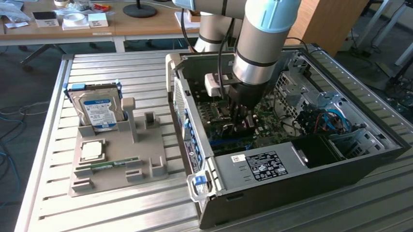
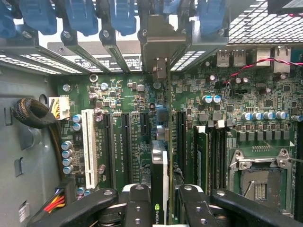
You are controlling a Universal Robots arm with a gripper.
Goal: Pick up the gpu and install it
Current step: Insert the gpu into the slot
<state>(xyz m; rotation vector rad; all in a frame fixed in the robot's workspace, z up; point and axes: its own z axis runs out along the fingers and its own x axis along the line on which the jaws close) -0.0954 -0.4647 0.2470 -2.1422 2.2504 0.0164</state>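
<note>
1. Exterior view: we see our arm [image 1: 261, 43] reaching down into an open computer case [image 1: 290, 140] that lies on its side on the slatted metal worktop [image 1: 116, 203].
2. Our claw [image 1: 240, 126] is low inside the case, just above the green motherboard [image 1: 274, 121].
3. Through the wrist view, our claw [image 2: 160, 201] is clenched on the gpu [image 2: 160, 184], one finger [image 2: 137, 205] on each side of the card.
4. The gpu stands on edge between the fingers, so we see it as a thin dark strip with a small green logo near its held end.
5. The card's metal bracket [image 2: 157, 47] reaches to the case's rear wall, among the blue slot clips [image 2: 80, 16].
6. The card lines up with the long dark slots [image 2: 128, 146] on the motherboard [image 2: 227, 94]; we cannot tell whether it is seated in one.
7. At the exterior view's left, a grey holder [image 1: 116, 159] rests on the worktop, well apart from the case.
8. A hard drive [image 1: 98, 110] with a blue-white label stands upright at the holder's far end, and a small green memory stick [image 1: 111, 164] lies near its near end.
</note>
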